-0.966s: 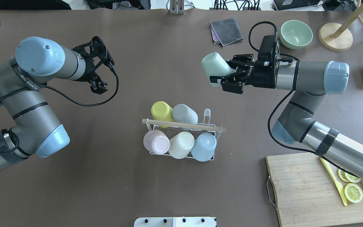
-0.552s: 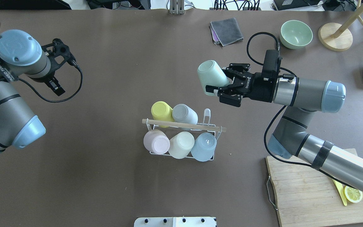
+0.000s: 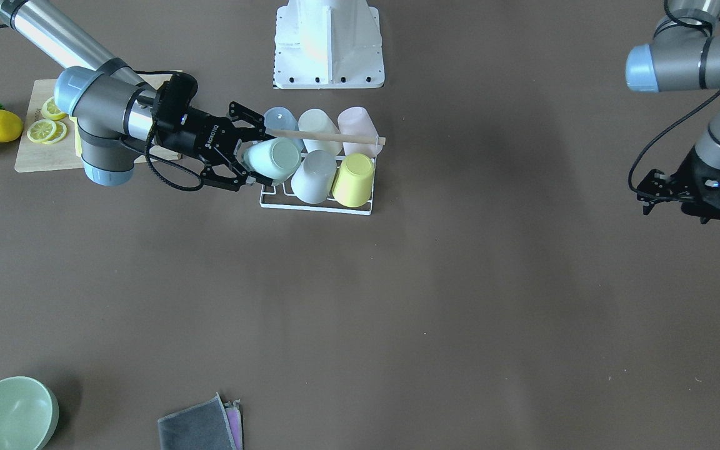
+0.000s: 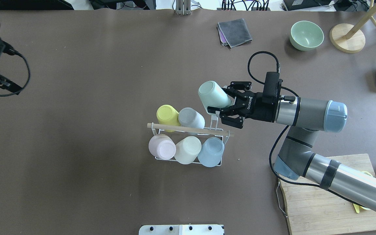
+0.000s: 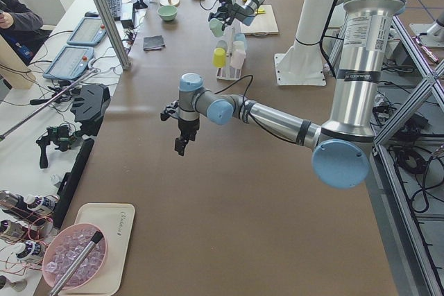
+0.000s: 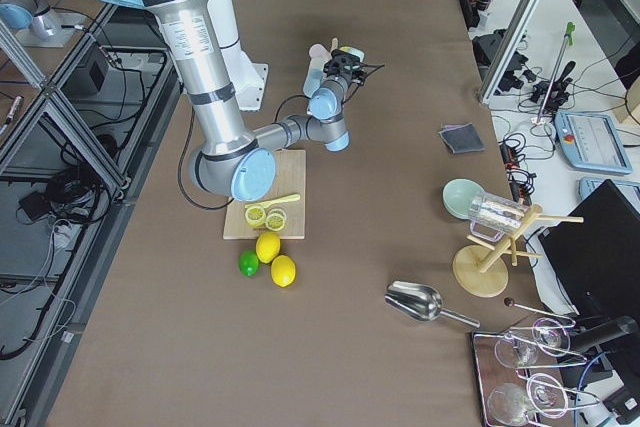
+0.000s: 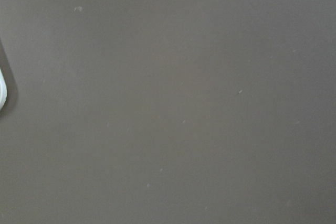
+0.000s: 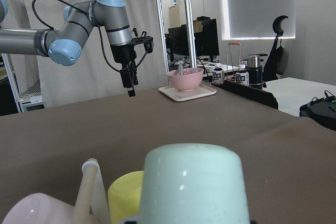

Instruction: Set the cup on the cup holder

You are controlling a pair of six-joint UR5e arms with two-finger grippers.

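Fingers (image 4: 214, 109) of the right gripper (image 4: 220, 103) clamp a mint-green cup (image 4: 210, 93) between them, one on each side of its wall, and hold nothing else.

Seen from overhead, we find the cup just right of the frame's centre. Its closed base is turned toward the upper left. Its mouth faces back toward the gripper's palm at the lower right, so its long axis lies tilted rather than upright.

Directly below the cup in this frame stands the cup holder (image 4: 204, 130), a white wire rack with a wooden rod across its top. One free prong (image 4: 213, 123) rises at the right end of the rack's upper row, just beside a grey cup (image 4: 191, 118) and further from a yellow cup (image 4: 167, 116). The lower row is full, with a pink cup (image 4: 162, 147), a cream cup (image 4: 188, 149) and a blue cup (image 4: 211, 151).

We judge that the coming move turns on this one relation: the free prong sits just below and slightly right of the cup's body, on its mouth side. We cannot tell whether the rim already touches the prong.

The left gripper (image 8: 129, 90) hangs well apart, at the far left edge of the overhead frame, so the right arm is much the nearer. Its fingers are wide apart.
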